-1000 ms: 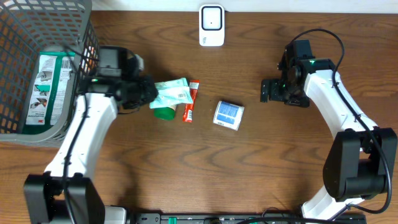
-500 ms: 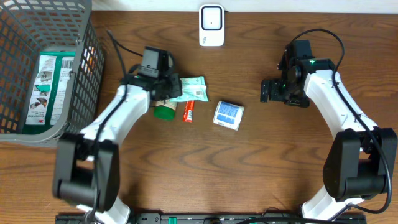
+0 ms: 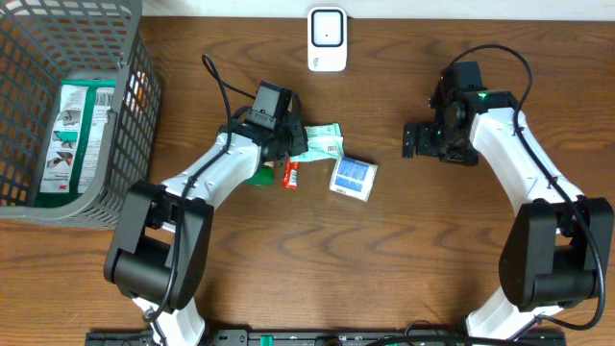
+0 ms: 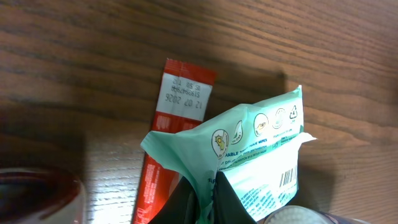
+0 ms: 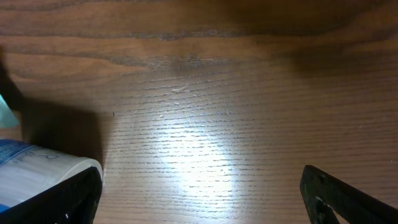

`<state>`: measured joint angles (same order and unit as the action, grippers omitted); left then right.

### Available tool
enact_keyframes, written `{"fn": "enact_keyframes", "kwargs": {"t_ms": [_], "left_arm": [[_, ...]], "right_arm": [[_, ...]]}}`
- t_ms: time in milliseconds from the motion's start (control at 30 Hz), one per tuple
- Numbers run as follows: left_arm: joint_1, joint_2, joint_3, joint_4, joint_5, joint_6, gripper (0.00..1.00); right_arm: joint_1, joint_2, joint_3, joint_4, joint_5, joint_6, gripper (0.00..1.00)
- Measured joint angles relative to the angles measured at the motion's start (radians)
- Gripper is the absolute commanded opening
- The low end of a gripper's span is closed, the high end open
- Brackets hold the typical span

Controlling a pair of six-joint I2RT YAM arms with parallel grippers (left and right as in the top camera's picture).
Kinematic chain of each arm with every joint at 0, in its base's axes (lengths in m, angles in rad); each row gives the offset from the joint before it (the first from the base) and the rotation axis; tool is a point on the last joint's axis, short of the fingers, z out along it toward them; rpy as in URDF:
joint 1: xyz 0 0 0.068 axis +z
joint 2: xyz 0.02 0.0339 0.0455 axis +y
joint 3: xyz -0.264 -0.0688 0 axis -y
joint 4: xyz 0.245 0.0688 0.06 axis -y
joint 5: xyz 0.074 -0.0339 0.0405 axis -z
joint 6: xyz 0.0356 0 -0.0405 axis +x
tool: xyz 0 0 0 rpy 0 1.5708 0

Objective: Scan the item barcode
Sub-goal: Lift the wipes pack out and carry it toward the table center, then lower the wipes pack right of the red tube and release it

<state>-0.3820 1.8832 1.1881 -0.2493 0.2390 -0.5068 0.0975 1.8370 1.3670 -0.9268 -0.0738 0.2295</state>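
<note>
A mint-green packet with a barcode printed on it hangs pinched in my left gripper, just above the table's middle. In the left wrist view the packet folds up out of the shut left gripper, its barcode at the lower right. The white scanner stands at the far edge, beyond the packet. My right gripper rests open to the right; in the right wrist view the right gripper has only bare wood between its fingers.
A red sachet and a green-capped container lie under the left arm. A blue-and-white pack sits just right of them. The grey basket at far left holds a green-and-white box.
My left arm has swung right from beside the basket, carrying the green packet over the red sachet toward the table's middle. The right arm has not moved.
</note>
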Motion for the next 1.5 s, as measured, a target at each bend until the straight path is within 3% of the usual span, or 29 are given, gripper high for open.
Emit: {"fn": "enact_keyframes", "kwargs": {"t_ms": [733, 967, 1333, 1400, 1500], "left_arm": [[-0.086, 0.000, 0.000, -0.065, -0.059, -0.066, 0.09], [-0.086, 0.000, 0.000, -0.069, -0.062, -0.069, 0.17], [-0.086, 0.000, 0.000, -0.031, -0.063, -0.069, 0.17], [-0.086, 0.002, 0.000, -0.029, -0.063, -0.063, 0.31], [-0.085, 0.009, 0.000, 0.000, -0.062, -0.032, 0.40]], "right_arm": [[0.000, 0.000, 0.000, 0.000, 0.000, 0.000, 0.99], [0.000, 0.000, 0.000, 0.000, 0.000, 0.000, 0.99], [0.000, 0.000, 0.000, 0.000, 0.000, 0.000, 0.99], [0.000, 0.000, 0.000, 0.000, 0.000, 0.000, 0.99], [0.000, 0.000, 0.000, 0.000, 0.000, 0.000, 0.99]]}}
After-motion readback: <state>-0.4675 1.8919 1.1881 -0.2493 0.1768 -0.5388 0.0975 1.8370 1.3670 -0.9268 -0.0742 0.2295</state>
